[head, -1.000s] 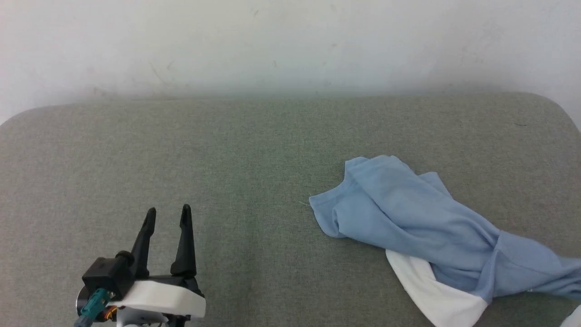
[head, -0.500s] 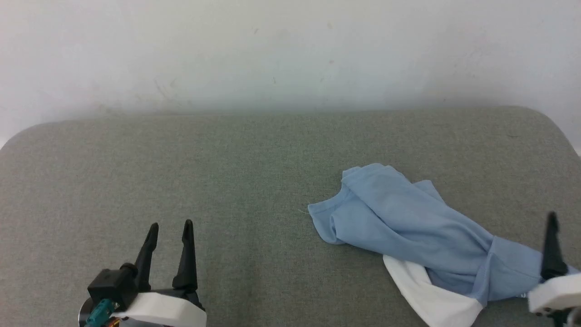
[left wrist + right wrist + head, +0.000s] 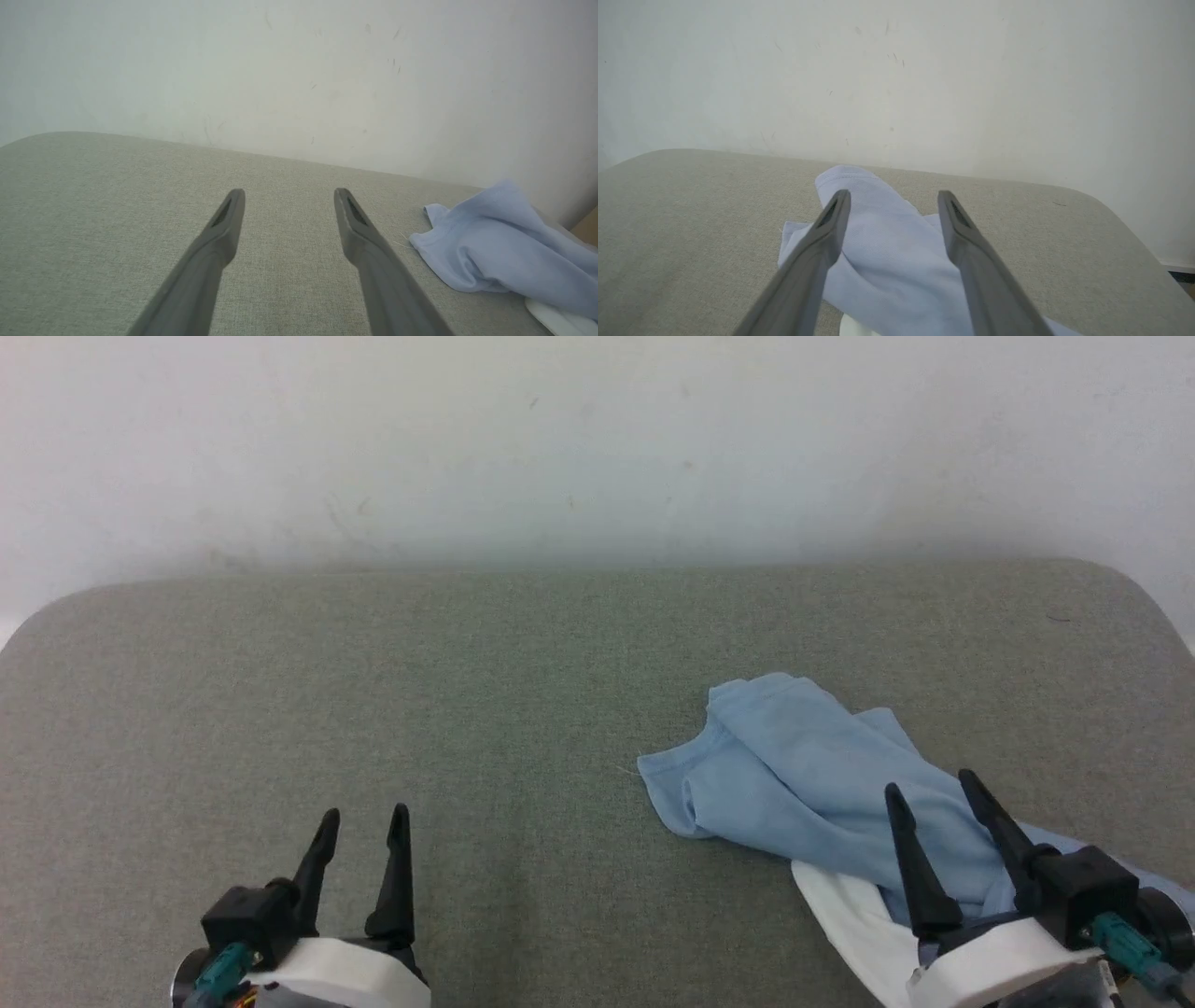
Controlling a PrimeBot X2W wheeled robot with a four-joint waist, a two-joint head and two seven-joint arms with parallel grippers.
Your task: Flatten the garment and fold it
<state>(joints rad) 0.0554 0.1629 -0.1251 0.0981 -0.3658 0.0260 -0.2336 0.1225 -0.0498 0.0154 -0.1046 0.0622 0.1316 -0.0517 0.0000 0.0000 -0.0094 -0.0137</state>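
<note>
Both dark, tapered grippers, left gripper (image 3: 364,811) and right gripper (image 3: 929,782), are spread empty; the garment (image 3: 775,756), soft blue knit, is crumpled on the woven grey surface (image 3: 373,663).

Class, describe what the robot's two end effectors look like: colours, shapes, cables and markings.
Both the left end effector and the right end effector have two long, black, tapering fingers rising from a black block on a rounded white housing. A teal connector plugs into each base. Near each tip sits a small dark slot.
</note>
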